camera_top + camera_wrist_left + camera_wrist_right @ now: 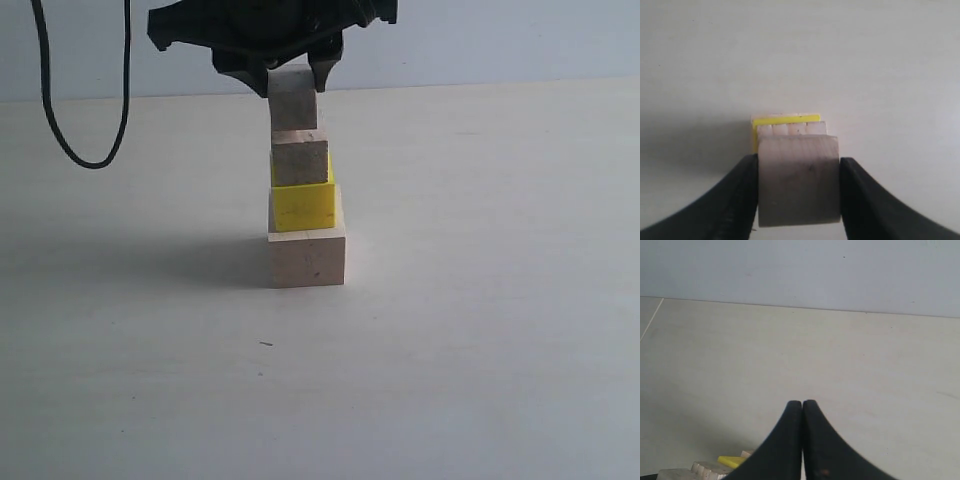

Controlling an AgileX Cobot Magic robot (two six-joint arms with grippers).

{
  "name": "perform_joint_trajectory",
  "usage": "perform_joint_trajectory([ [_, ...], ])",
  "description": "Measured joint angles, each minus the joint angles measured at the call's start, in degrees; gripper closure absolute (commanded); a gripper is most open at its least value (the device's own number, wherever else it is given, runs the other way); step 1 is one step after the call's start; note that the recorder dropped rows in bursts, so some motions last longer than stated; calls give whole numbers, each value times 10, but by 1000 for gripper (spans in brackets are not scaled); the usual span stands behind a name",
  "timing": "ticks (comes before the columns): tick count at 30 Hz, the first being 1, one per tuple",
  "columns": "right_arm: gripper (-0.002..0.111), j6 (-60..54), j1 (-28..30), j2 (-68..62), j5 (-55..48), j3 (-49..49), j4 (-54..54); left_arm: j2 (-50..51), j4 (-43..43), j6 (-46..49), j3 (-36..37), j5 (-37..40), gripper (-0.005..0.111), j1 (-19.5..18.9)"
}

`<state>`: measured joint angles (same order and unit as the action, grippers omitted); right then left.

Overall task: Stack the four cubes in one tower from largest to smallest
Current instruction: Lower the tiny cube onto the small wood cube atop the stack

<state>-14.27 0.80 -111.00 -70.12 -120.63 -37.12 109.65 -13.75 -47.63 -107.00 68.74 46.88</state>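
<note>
The tower stands on the pale table (480, 330), about midway between its left and right sides and well in from the far edge. At the base sits the largest cube of pale pinkish wood (307, 260), flat and square-on. The bright yellow cube (303, 205) rests on it, set slightly left. On that lies a smaller raw beige-brown wooden cube (301, 163). The fourth cube of grey-brown raw wood (292, 97) is directly above, clamped in the left gripper (290, 83). Whether it touches cannot be told.

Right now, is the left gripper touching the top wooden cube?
Touching. The left wrist view shows the left gripper with both fingers pressed flush against opposite sides of the top wooden cube, with no gap on either side.
</note>
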Motion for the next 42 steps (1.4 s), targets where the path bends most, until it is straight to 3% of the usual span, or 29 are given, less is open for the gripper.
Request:
perform_joint_trajectory([
  [33,108,-5,0,0,0,0,0,6,0,2,1,-8,107,0],
  [35,108,-5,0,0,0,0,0,6,0,2,1,-6,100,0],
  [39,108,-5,0,0,0,0,0,8,4,2,1,-6,65,0],
  [42,108,-5,0,0,0,0,0,10,7,2,1,-4,50,0],
])
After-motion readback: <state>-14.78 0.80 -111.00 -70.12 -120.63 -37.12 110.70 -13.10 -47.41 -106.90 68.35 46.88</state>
